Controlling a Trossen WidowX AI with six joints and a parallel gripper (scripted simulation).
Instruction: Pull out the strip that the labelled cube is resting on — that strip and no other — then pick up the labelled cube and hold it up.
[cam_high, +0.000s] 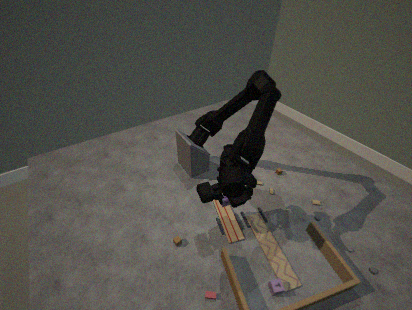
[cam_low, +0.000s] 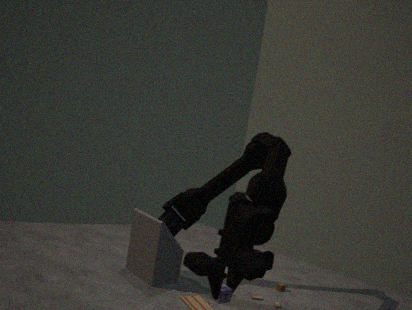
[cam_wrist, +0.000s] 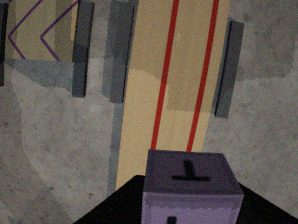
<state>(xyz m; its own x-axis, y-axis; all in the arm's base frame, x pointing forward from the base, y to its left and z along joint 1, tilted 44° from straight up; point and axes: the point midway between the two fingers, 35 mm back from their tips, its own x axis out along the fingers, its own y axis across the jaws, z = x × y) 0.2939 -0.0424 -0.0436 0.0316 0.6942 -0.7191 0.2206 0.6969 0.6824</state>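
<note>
My gripper (cam_high: 225, 201) (cam_low: 223, 296) (cam_wrist: 184, 187) is shut on a purple cube (cam_high: 225, 200) (cam_low: 225, 294) (cam_wrist: 189, 172) with a dark T-like mark on its faces. The cube is in the air by one end of the strip with two red lines (cam_high: 229, 221) (cam_low: 197, 303) (cam_wrist: 181, 75), which lies on the floor between dark guide bars. The zigzag strip (cam_high: 270, 248) (cam_wrist: 25, 47) lies beside it, its far end inside the wooden border. A second purple cube (cam_high: 276, 286) with a dark mark is at that end; whether it touches the strip is unclear.
A wooden border (cam_high: 233, 280) (cam_high: 334, 253) stands at the front. A grey slanted block (cam_high: 192, 159) (cam_low: 150, 252) is by the arm's base. Orange cubes (cam_high: 177, 241) (cam_high: 279, 171), a red block (cam_high: 210, 295), tan pieces (cam_high: 316, 202) and grey stones (cam_high: 373, 270) lie around.
</note>
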